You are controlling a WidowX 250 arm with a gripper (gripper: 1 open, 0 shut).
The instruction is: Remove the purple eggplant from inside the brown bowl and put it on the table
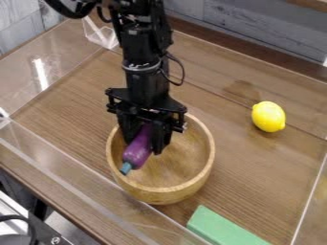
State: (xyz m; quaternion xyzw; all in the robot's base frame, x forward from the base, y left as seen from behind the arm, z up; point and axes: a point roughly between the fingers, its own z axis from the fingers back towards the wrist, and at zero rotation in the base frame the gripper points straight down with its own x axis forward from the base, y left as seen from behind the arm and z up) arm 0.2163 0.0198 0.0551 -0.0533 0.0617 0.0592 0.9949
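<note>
The purple eggplant (134, 151) hangs tilted over the left inside of the brown bowl (179, 188), its teal stem tip pointing toward the bowl's front-left rim. My gripper (144, 141) comes straight down from above and is shut on the eggplant's upper part. The black fingers cover the top of the eggplant. The bowl rests on the dark wood-grain table (243, 81), near the front middle.
A yellow lemon (269, 117) lies on the table to the right of the bowl. A flat green block (236, 231) sits at the front edge, right of the bowl. Clear acrylic walls (38, 72) edge the tabletop.
</note>
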